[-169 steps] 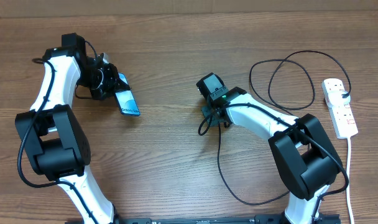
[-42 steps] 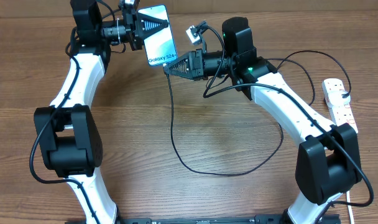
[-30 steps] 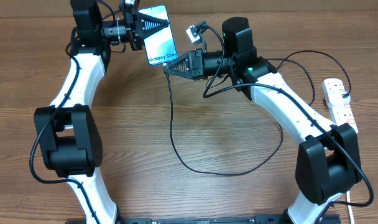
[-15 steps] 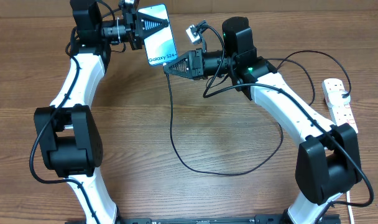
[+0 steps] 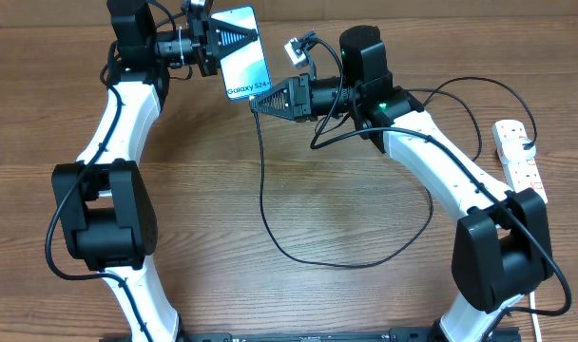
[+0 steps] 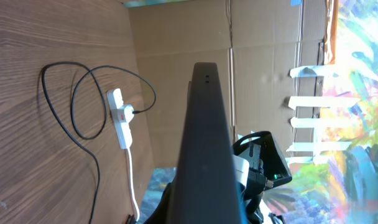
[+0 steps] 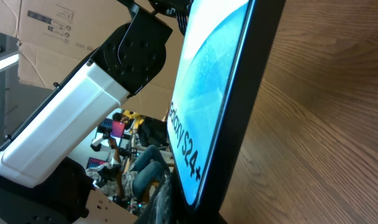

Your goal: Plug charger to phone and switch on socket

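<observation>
My left gripper (image 5: pixel 224 40) is shut on the phone (image 5: pixel 246 55) and holds it up at the far edge, its light-blue "Galaxy S24+" screen tilted toward the overhead view. My right gripper (image 5: pixel 258 104) is shut on the free end of the charger (image 5: pixel 263 190), pressed against the phone's lower edge; the connector tip itself is hidden. The black cable hangs down, loops over the table and runs right to the socket (image 5: pixel 518 163). The right wrist view shows the phone's screen (image 7: pixel 207 93) close up. The left wrist view shows its dark edge (image 6: pixel 204 137) and the socket (image 6: pixel 120 117).
The socket's thick white cord (image 5: pixel 539 256) runs down the right edge of the table. The charger's far loops (image 5: pixel 441 119) lie left of the socket. Cardboard boxes (image 6: pixel 176 81) stand behind the table. The left arm's white link (image 7: pixel 77 124) fills the left of the right wrist view.
Since 5.6 s ago both arms rose to the far edge, bringing phone and cable end together. Over the last 1.4 s nothing has visibly moved.
</observation>
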Motion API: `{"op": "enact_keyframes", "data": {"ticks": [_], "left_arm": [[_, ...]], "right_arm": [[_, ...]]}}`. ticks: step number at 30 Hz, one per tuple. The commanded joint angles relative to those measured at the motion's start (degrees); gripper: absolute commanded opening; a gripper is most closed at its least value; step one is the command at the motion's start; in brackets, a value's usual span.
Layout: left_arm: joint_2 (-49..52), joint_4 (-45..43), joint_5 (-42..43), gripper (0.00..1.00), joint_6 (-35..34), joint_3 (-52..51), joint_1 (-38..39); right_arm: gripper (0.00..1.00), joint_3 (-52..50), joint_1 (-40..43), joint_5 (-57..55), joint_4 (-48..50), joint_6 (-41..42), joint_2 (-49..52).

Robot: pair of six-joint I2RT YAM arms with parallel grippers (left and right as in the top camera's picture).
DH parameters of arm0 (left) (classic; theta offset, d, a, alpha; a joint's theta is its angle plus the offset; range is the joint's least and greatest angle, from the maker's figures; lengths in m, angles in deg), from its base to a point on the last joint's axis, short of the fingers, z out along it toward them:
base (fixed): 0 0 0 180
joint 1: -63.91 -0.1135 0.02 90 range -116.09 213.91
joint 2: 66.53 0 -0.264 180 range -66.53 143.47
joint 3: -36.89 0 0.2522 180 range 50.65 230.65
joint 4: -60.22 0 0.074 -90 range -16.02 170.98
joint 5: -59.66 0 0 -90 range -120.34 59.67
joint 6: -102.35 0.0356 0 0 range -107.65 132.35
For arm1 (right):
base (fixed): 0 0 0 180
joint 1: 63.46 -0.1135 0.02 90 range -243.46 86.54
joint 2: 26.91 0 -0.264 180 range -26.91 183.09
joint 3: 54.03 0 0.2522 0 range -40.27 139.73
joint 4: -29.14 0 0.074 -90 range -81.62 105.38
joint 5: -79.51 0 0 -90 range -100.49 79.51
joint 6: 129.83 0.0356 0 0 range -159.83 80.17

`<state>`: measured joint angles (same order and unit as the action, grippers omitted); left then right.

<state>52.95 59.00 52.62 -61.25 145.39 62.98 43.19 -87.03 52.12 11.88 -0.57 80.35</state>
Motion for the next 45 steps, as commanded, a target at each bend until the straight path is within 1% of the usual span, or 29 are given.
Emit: {"op": "enact_keyframes", "data": {"ticks": [1, 9, 17, 22, 27, 45], "left_arm": [[-1.1, -0.3, 4.2, 0.04, -1.2, 0.6, 1.0], [-1.1, -0.3, 5.2, 0.04, -1.2, 0.6, 1.0], [-1.1, -0.3, 7.6, 0.04, -0.2, 0.6, 1.0], [-1.1, -0.3, 7.6, 0.04, -0.1, 0.6, 1.0], [-1.1, -0.3, 7.6, 0.04, 0.3, 0.6, 1.3], [-1.1, 0.0, 7.6, 0.04, 0.3, 0.6, 5.5]], "right_arm": [[0.04, 0.5, 0.7, -2.6, 0.7, 0.4, -0.8], [0.04, 0.5, 0.7, -3.0, 0.9, 0.5, -0.8], [0.04, 0.5, 0.8, -5.9, 2.2, 4.2, -0.8], [0.04, 0.5, 0.8, -6.7, 2.7, 4.8, -0.8], [0.04, 0.5, 0.8, -8.3, 5.2, 7.5, -0.8], [0.04, 0.5, 0.8, -14.0, 6.0, 7.0, -0.8]]}}
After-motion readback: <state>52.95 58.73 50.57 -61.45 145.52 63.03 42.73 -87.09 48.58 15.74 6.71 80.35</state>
